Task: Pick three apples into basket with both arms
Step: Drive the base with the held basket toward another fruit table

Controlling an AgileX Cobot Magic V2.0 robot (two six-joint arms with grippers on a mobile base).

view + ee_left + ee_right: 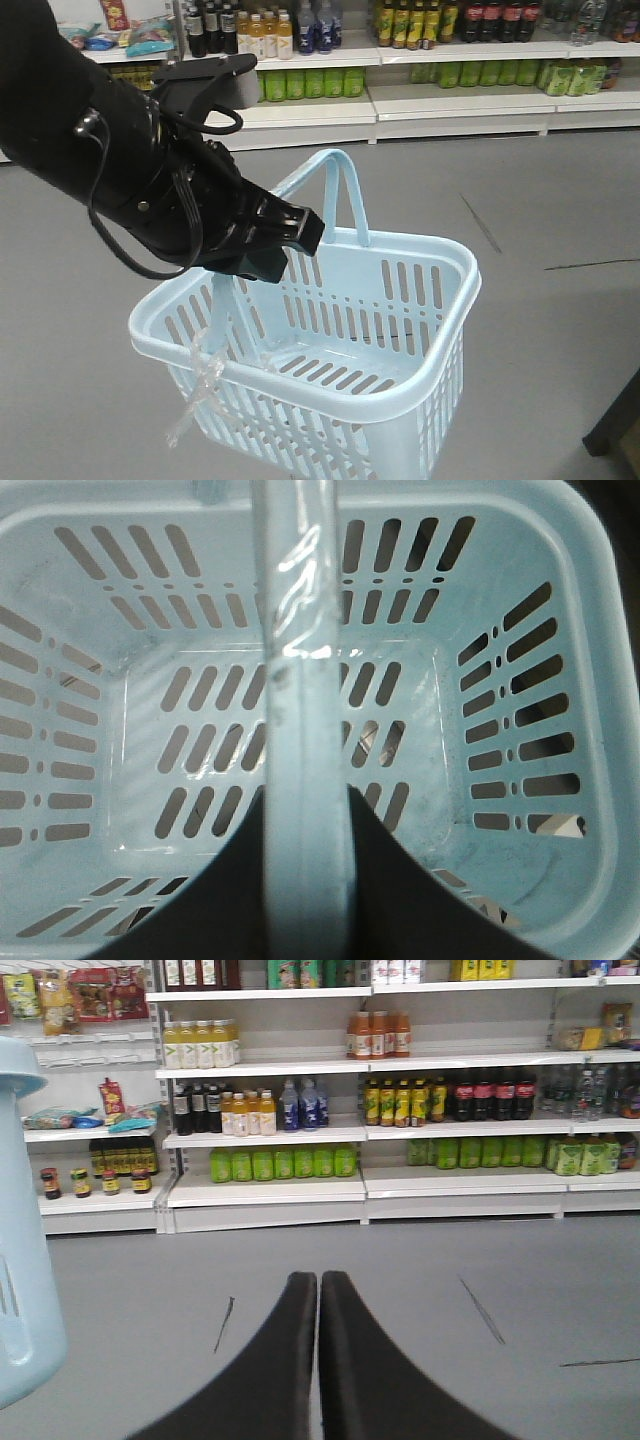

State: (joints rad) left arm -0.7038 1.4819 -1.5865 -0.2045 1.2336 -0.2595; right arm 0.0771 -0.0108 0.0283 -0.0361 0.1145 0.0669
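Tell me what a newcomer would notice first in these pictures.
A pale blue basket fills the middle of the front view, held up empty above the grey floor by its handle, which the left tool grips. Behind it stand shelves full of bottles. The right tool is shut on nothing and points at them.

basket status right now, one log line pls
left gripper: shut on basket handle | basket: held up, empty | right gripper: shut, empty, facing shelves | apples: none in view
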